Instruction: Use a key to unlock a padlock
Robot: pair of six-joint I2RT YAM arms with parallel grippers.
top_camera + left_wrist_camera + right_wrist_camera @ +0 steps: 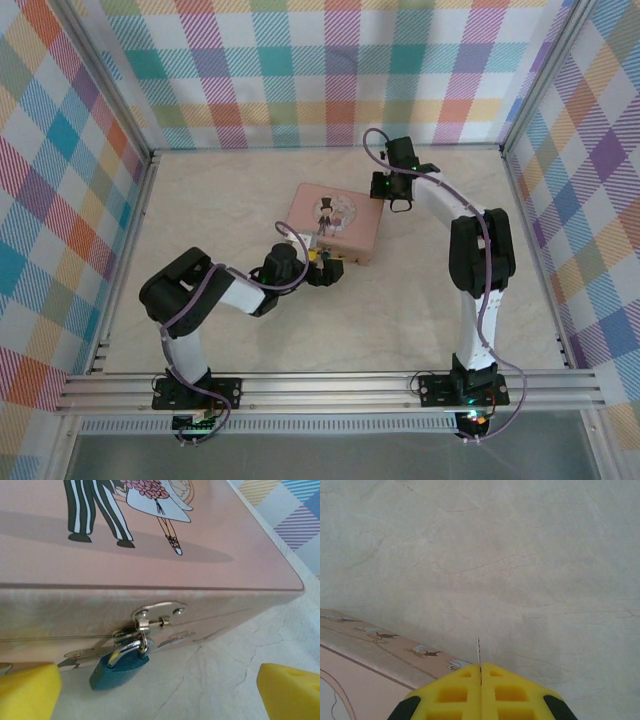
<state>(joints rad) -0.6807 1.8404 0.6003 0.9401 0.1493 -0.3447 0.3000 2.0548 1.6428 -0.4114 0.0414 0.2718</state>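
The small blue-teal padlock [119,669] hangs by its silvery shackle from the hasp on the pink tin's front wall [60,615], its body resting on the table. My left gripper [160,692] stands open just in front of it, its yellow fingers [27,690] at either side and touching nothing; from above, the left gripper [325,265] sits at the tin's near edge. My right gripper [480,667] is shut on the key [478,651], whose thin blade sticks out edge-on past the fingertips. The right gripper [400,198] hovers by the pink tin's [332,222] far right corner.
The pink tin with cartoon figures lies in the middle of the pale marbled table [420,300]. Plaid walls [320,70] close in the back and both sides. An aluminium rail [330,385] runs along the near edge.
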